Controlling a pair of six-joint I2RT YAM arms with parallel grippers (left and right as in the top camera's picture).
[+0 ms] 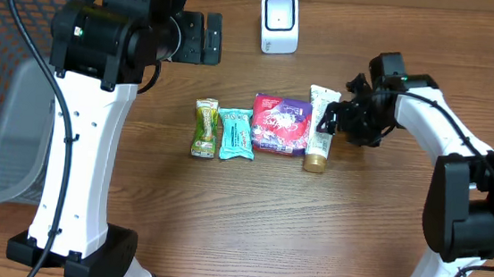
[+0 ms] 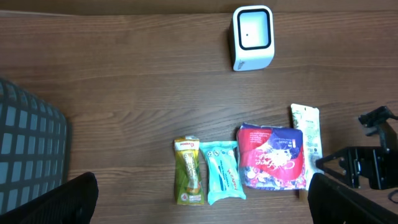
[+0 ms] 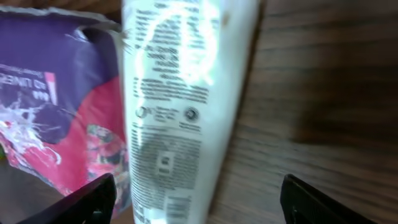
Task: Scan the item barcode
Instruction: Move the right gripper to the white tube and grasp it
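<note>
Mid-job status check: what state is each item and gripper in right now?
Tube: lying flat, cap on.
Right gripper: open, over the tube, not gripping.
Left gripper: open, holding nothing.
Purple pack: lying flat, unheld.
Teal packet: flat, unheld.
Green pouch: flat, unheld.
Scanner: upright, untouched.

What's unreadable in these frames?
- Right wrist: print on the tube is blurred and glared; no barcode legible.
- Overhead: right gripper is a dark clump at the tube; contact unclear.
- Overhead: basket cut by left edge.
- Left wrist: green snack pack label too small.
</note>
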